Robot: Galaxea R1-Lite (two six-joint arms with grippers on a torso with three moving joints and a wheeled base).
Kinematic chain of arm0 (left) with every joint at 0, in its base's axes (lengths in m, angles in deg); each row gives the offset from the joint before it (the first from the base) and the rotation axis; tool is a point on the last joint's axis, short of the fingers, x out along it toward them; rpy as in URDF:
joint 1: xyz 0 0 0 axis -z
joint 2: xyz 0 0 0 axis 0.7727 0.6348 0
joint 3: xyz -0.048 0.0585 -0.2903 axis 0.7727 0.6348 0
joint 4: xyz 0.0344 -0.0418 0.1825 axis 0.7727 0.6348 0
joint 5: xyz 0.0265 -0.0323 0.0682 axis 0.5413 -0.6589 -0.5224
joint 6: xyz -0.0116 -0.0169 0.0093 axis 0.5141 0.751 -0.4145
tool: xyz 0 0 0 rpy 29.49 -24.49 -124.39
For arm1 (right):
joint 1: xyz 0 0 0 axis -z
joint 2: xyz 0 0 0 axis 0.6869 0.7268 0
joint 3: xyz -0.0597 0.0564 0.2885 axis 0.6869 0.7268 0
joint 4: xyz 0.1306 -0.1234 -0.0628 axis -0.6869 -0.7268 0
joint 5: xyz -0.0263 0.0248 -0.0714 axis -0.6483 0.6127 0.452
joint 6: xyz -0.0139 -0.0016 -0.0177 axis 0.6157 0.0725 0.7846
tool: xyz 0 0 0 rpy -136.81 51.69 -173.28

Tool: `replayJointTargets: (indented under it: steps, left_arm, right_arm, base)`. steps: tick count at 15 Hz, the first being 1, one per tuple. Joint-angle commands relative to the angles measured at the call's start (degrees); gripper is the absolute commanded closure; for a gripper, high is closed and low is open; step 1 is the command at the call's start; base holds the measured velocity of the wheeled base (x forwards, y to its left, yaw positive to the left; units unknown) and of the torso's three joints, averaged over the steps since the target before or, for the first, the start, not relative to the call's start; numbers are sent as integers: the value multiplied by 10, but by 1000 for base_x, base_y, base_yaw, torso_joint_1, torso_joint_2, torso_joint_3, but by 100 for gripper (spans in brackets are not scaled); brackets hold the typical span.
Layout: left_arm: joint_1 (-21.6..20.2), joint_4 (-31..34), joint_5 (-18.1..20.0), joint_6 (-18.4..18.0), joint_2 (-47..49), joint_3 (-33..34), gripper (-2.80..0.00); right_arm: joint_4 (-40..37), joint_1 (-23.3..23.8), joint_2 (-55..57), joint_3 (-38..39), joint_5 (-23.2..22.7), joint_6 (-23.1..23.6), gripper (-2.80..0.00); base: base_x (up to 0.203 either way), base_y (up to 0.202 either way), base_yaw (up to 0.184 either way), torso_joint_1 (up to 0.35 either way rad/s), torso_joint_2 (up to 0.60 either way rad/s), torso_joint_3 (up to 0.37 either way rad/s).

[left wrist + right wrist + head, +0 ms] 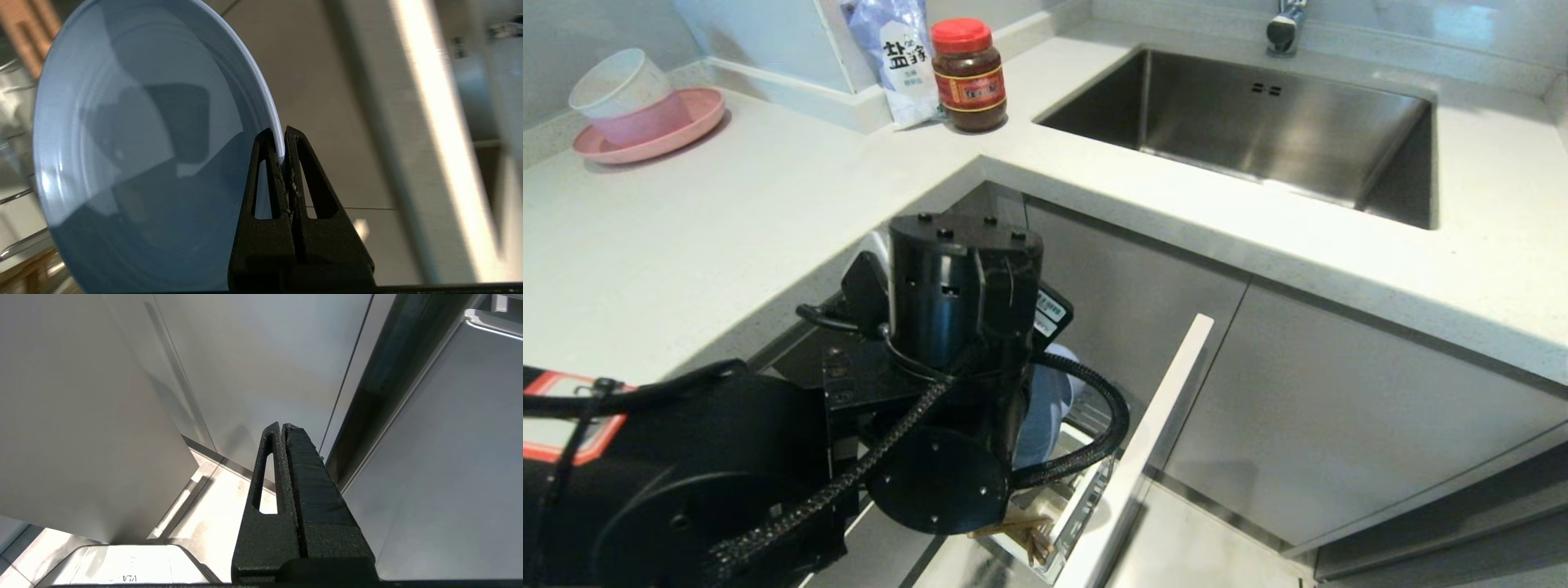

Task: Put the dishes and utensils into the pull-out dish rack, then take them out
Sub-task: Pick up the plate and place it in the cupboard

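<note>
- Left gripper (282, 143): jaws closed on the rim of the light-blue plate (143, 155); the rim runs up between the two fingertips and the plate's hollow face stands to one side of them, held on edge.
- Light-blue plate, location: down at the pull-out dish rack (1086, 482), below the table edge; in the head view the left arm (956, 367) covers most of it, with only a slice of blue showing beside the wrist. Chrome wires (20, 245) and a wooden strip (28, 36) of the rack sit just beyond the plate in the left wrist view. Whether the plate rests in a slot or hangs clear of it cannot be told.
- Chopsticks (1029, 535): light wooden tips stand in the white caddy at the rack's front corner, so part of the loading appears done.
- Small light-blue bowl, metal cutlery: not identifiable in these views.
- Progress, as a judgement: mid-task, plate in hand at the rack; either being seated or being lifted out, which of the two is not decidable here.
- Right gripper (282, 426): jaws closed on nothing, parked low beside the grey cabinet fronts (253, 355).
- Table (727, 212): carries a pink plate with stacked bowls (645, 114), a salt bag (903, 57) and a red-lidded jar (968, 77); steel sink (1258, 131) beyond.
</note>
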Motion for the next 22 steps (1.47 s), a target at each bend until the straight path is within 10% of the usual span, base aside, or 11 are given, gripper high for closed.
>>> replayJointTargets:
  steps: [1, 22]
  left_arm:
    - [-10, -2, -4, 51, 1, 43, 0]
    - [-110, -95, 6, 88, 75, 66, 0]
  right_arm:
    - [0, 0, -2, 1, 0, 0, 0]
    - [0, 0, -2, 1, 0, 0, 0]
  base:
    - [0, 0, 0, 0, 0, 0]
    - [0, 0, 0, 0, 0, 0]
